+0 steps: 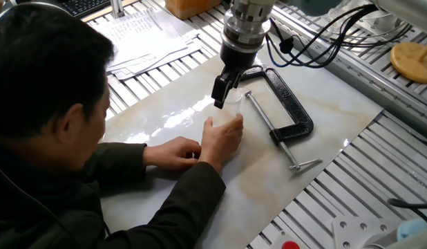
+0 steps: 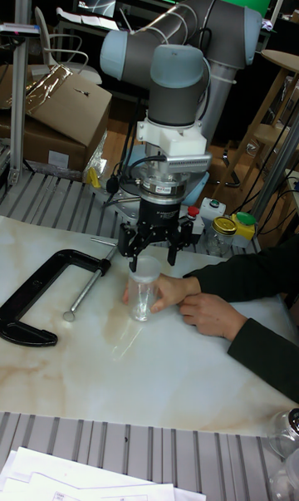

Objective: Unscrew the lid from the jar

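Note:
The clear jar (image 1: 229, 119) (image 2: 142, 300) stands upright on the marble-look board (image 1: 269, 180), and a person's right hand (image 1: 224, 140) (image 2: 171, 294) holds it around its body. Its whitish lid (image 1: 234, 104) (image 2: 146, 268) sits on top. My gripper (image 1: 227, 98) (image 2: 153, 260) comes straight down over the lid. One dark finger (image 2: 133, 256) stands at the lid's left side and the other at its right, and they are open around it. In the fixed view one finger hides part of the lid.
A black clamp (image 1: 291, 111) (image 2: 33, 292) lies on the board just beside the jar. The person's other hand (image 1: 175, 152) rests nearby, and their head and shoulder fill the left. Papers (image 1: 141, 38), cables (image 1: 317, 34), a wooden disc (image 1: 414, 61) and small jars (image 2: 221, 235) ring the board.

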Robot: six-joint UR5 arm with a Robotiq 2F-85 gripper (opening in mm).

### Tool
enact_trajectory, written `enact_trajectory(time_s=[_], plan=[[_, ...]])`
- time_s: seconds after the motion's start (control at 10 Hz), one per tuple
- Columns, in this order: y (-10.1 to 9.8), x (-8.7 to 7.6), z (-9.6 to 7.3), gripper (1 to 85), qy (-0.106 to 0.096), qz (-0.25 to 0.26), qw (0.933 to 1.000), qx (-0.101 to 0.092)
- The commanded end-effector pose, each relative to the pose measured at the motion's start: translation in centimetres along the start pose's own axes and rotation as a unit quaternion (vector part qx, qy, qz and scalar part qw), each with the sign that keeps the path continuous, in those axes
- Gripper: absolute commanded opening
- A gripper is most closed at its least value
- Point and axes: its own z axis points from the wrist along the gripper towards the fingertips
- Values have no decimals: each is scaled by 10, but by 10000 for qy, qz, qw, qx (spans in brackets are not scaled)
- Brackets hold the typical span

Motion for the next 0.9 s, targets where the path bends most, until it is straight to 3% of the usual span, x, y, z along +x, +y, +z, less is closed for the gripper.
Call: enact_trajectory(time_s=[0.0,0.4,0.8], plan=[[-2,-4,-5,763,-44,-112,9998,-146],[2,-8,-4,763,-59,-91,9997,-222],[-1,-8,-2,753,-63,-117,9998,-171]])
